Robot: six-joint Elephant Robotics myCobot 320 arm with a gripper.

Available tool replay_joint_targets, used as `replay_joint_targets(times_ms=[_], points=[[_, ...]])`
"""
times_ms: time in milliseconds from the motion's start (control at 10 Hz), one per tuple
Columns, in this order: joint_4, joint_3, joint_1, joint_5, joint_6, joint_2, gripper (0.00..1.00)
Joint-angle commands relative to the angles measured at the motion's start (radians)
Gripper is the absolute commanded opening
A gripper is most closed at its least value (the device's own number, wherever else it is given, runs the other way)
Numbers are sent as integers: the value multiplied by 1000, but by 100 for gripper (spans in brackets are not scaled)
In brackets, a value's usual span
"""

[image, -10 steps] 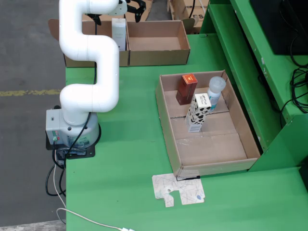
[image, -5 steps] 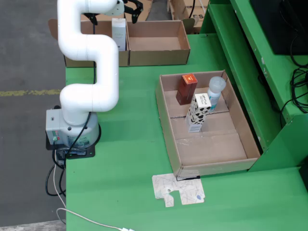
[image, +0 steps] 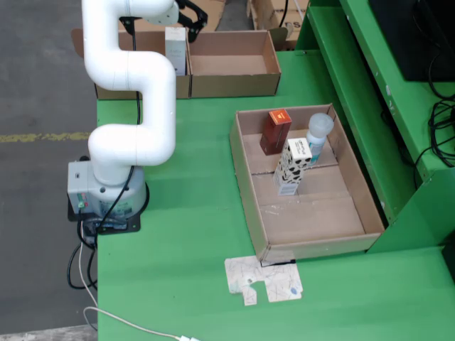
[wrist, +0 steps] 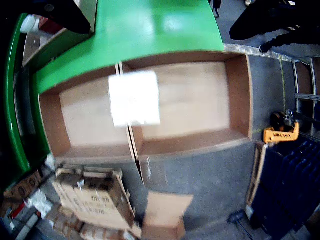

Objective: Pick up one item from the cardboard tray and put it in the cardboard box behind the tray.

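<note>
Looking down from the fixed view, the arm (image: 128,71) has swung a bit toward 9 o'clock, away from the white box (image: 175,50) now standing in the cardboard box (image: 234,82). Its fingers (image: 190,13) look apart and empty. Three items wait in the tray (image: 249,192).

From the wrist view, the white box sits near the middle wall, with open room at 3 o'clock.

Seen from above: white jointed robot arm (image: 131,92) on a green table (image: 185,234), reaching to two open cardboard boxes (image: 231,64) at the far edge, a white carton (image: 175,48) upright between them. Nearer, a shallow cardboard tray (image: 313,213) holding a brown box (image: 275,131), a black-and-white patterned carton (image: 291,167) and a clear-capped bottle (image: 318,136). Flat printed card (image: 264,280) beside the tray's near corner.
</note>
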State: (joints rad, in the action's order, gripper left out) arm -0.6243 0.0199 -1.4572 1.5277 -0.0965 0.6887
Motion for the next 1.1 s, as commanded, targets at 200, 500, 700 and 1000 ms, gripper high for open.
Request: replay_joint_targets(times_ms=[200,500,700,1000], points=[[-380,-20,55,107,-181,-191,100],[-380,-20,55,107,-181,-191,100],[-518,-20,81,133,-239,-247,100],[-814,-20,194,180,-252,-357,100]])
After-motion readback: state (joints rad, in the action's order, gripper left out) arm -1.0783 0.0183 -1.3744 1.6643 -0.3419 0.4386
